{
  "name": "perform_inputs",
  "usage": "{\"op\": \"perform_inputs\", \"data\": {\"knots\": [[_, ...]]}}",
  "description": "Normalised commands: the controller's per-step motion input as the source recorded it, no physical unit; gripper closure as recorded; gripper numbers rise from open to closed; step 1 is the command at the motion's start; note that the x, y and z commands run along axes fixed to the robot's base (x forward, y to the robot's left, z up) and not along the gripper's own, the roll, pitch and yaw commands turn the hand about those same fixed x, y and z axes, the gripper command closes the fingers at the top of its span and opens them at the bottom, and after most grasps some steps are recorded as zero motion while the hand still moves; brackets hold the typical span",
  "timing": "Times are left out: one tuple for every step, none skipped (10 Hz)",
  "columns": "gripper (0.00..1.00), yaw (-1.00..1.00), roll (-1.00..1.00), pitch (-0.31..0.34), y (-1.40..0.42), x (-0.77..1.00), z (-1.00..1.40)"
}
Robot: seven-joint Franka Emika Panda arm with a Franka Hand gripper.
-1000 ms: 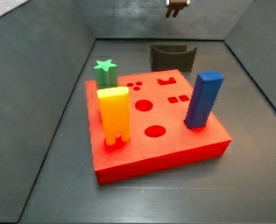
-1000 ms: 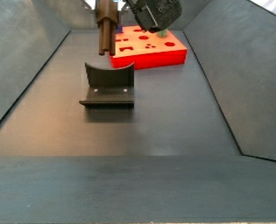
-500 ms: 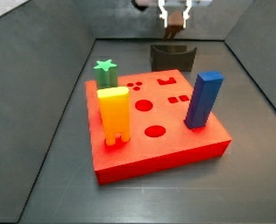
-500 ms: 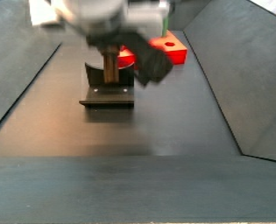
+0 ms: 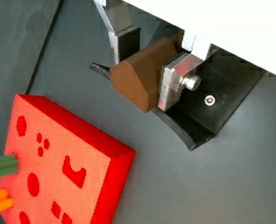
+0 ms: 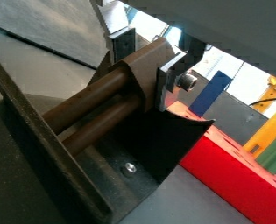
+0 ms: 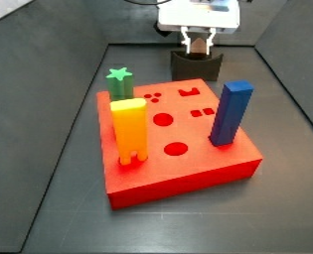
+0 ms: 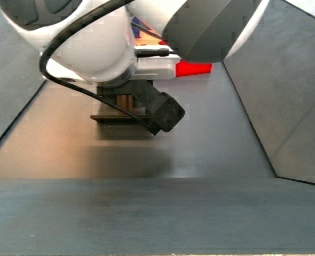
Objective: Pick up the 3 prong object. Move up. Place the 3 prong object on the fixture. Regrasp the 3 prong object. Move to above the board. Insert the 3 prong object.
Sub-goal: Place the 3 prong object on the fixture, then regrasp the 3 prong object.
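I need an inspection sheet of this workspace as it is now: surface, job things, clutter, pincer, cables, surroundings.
Surface: dark grey floor, bare beyond the items below.
Job things: brown peg held at the fixture; red board unfilled at many holes.
Clutter: green star, orange block, blue block, all standing in the board.
Pincer: pincer shut on the peg, over the fixture.
Cables: black cable along the robot arm.
Surroundings: grey sloping walls.

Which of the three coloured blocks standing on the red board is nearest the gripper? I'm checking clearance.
The green star, at the board's left edge, is arguably closest to the gripper over the fixture; the blue block and orange-yellow block stand farther forward.
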Motion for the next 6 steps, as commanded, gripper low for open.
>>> {"op": "perform_inputs", "data": {"knots": [[1.00, -0.14, -0.12, -0.053, 0.13, 0.08, -0.40], [1.00, -0.11, -0.11, -0.056, 0.13, 0.08, -0.40], [1.00, -0.08, -0.11, -0.057, 0.13, 0.08, -0.40], [1.00, -0.06, -0.11, -0.056, 0.13, 0.08, -0.40], [0.00, 0.00, 0.00, 0.000, 0.00, 0.00, 0.00], [0.00, -0.01, 0.04, 0.089, 0.00, 0.00, 1.00]]}}
